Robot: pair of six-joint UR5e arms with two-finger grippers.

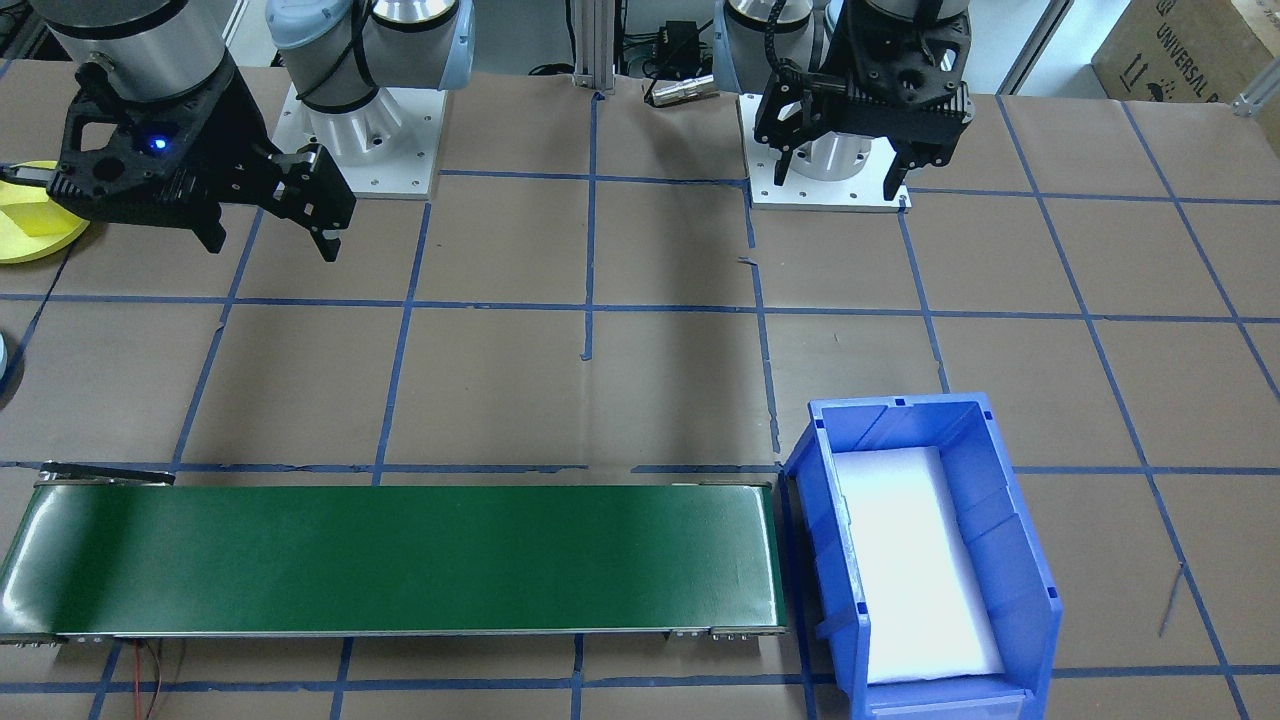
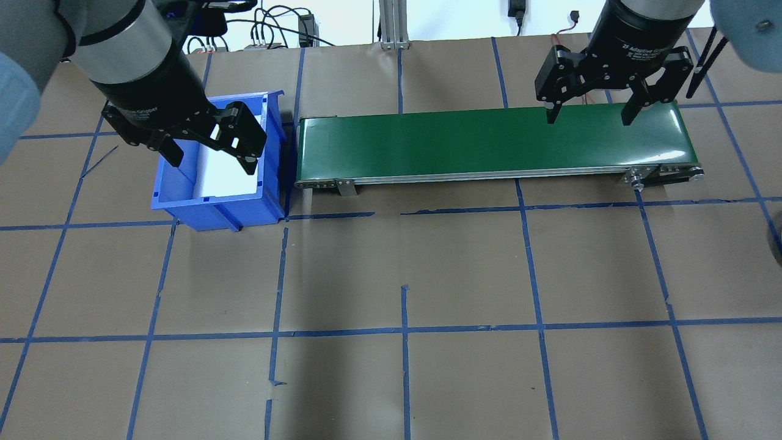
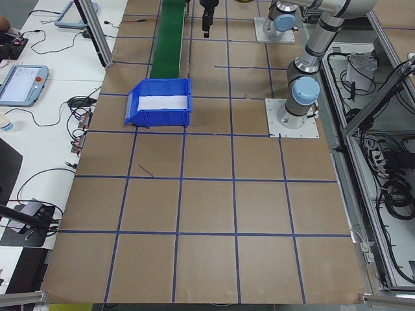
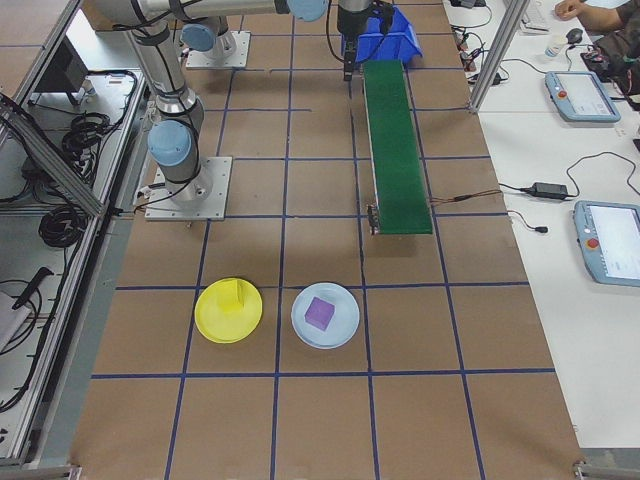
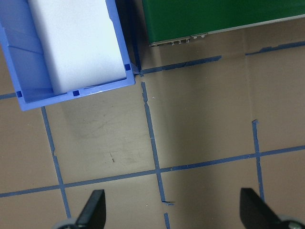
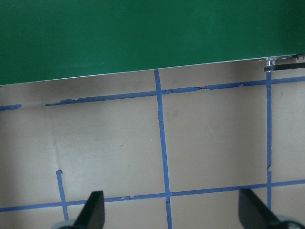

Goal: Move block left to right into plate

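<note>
Your yellow plate (image 4: 229, 310) with its yellow block (image 4: 233, 297) sits far right of the conveyor (image 2: 495, 142), well apart from both grippers, left (image 2: 211, 151) and right (image 2: 589, 114), each hanging spread and empty.

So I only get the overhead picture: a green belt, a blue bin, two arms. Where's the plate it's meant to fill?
Observer: The yellow plate lies beyond the end of the green belt on the robot's right; the right-side camera shows it.
Operator: Anything on it?
Observer: Yes, a yellow block sits on it.
Operator: Is anything else down there?
Observer: Beside it is a pale blue plate holding a purple block.
</note>
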